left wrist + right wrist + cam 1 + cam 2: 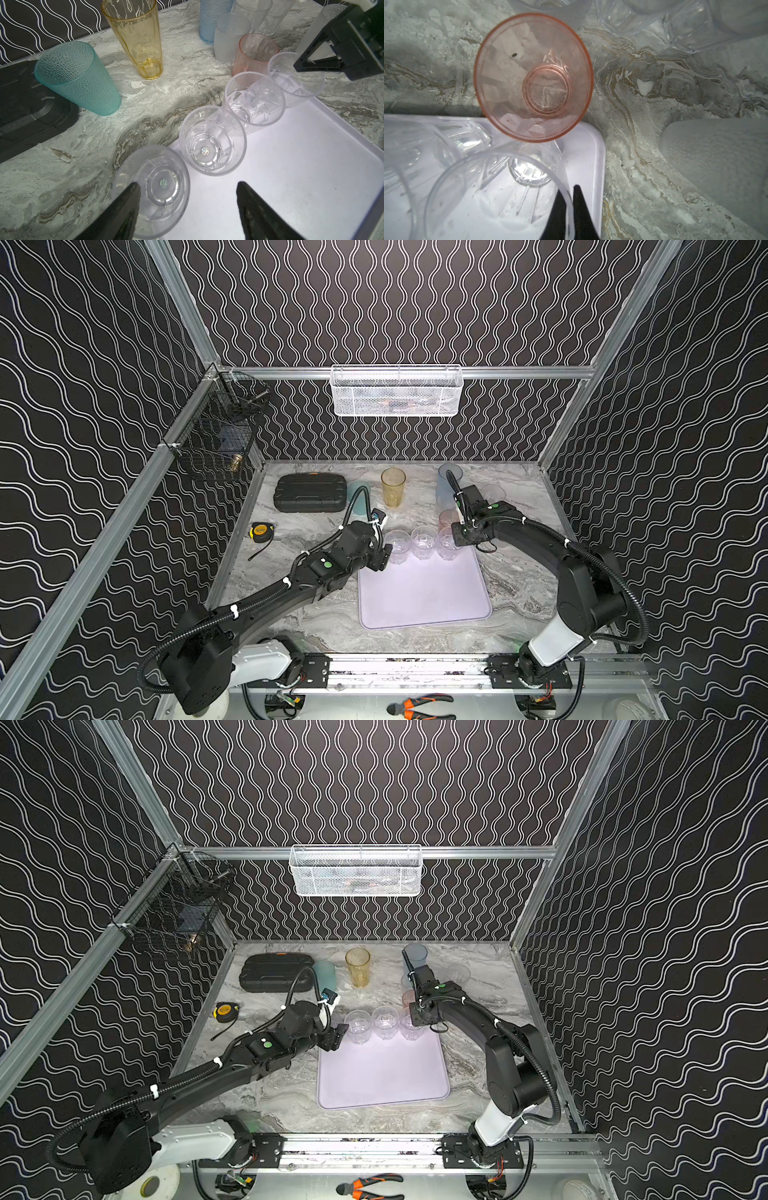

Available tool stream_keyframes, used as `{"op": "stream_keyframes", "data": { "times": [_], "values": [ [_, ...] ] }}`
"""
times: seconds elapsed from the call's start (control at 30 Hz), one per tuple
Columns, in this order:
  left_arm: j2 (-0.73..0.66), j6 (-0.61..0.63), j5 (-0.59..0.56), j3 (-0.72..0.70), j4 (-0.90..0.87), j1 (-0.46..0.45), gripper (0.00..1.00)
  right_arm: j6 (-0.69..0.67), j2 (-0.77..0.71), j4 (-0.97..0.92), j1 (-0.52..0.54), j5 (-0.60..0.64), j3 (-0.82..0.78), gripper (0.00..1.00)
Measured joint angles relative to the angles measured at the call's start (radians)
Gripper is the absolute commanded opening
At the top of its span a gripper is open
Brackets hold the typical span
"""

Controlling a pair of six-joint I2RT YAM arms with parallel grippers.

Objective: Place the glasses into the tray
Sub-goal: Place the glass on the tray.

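Right tool (569, 191) pinches a clear glass (477, 187) by its rim, likely to seat it upright in the tray (593, 149); left tool (188, 185) hangs open above a second glass (160, 187).

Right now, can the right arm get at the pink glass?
Probably, once freed: the right tool is shut on a clear glass in the tray. The pink glass stands beside it, upright, nothing over it.

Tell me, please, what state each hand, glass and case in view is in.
left hand, open.
right hand, shut on the rim of a clear glass.
pink glass, upright on the table, outside the tray.
amber glass, upright on the table.
blue glass, upright on the table.
black case, closed.
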Motion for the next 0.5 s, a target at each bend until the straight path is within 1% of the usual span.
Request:
{"op": "stream_keyframes", "data": {
  "times": [0.13, 0.4, 0.5],
  "values": [
    [0.0, 0.0, 0.0, 0.0, 0.003, 0.003, 0.77, 0.0, -0.002, 0.001, 0.0, 0.014, 0.0, 0.1],
    [-0.01, 0.0, -0.001, -0.001, 0.003, 0.01, 0.77, -0.001, -0.009, -0.027, 0.0, 0.025, 0.028, 0.31],
    [-0.026, -0.01, 0.01, 0.005, -0.006, 0.037, 0.76, -0.001, -0.036, -0.042, 0.0, 0.024, 0.068, 0.37]
  ]
}}
